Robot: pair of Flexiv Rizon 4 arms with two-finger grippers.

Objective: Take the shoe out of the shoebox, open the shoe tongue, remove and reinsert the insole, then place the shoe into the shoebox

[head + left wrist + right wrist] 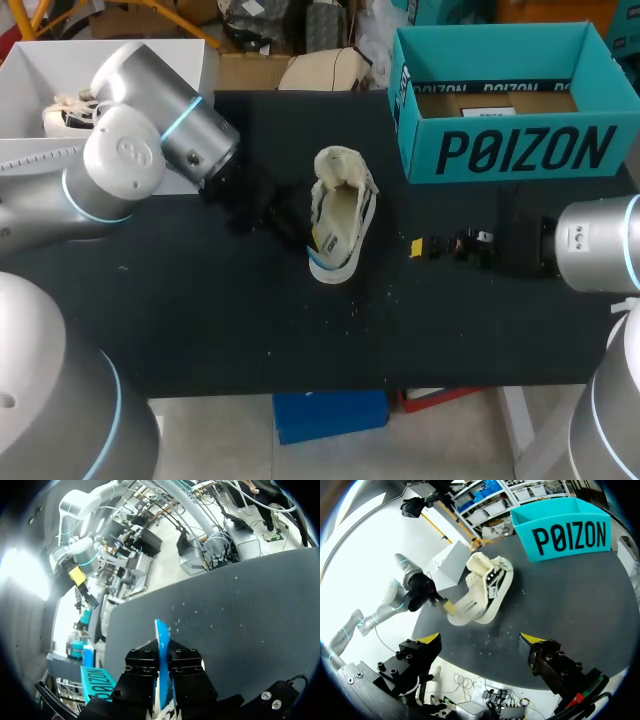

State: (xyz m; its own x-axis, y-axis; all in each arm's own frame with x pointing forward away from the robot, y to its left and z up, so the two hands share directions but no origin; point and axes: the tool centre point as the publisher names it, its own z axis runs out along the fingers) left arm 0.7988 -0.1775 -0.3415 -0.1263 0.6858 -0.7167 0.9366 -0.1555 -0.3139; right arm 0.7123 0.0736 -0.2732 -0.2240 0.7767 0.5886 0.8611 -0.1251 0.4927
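A cream shoe (342,205) stands upright in the middle of the black table (200,320), its opening facing up and its heel toward the front. In the right wrist view the shoe (482,587) lies well ahead of the open fingers. My left gripper (296,236) is at the shoe's heel. In the left wrist view this gripper (162,647) is shut on a thin blue insole edge (161,632). My right gripper (440,246) hovers open to the right of the shoe. Its yellow tips (431,638) stand wide apart with nothing between them. The teal shoebox (520,150) stands at the back right.
A white box (150,60) at the back left holds another pale shoe (65,115). The teal shoebox (565,530) holds a brown cardboard sheet (495,103). Small pale crumbs dot the table in front of the shoe.
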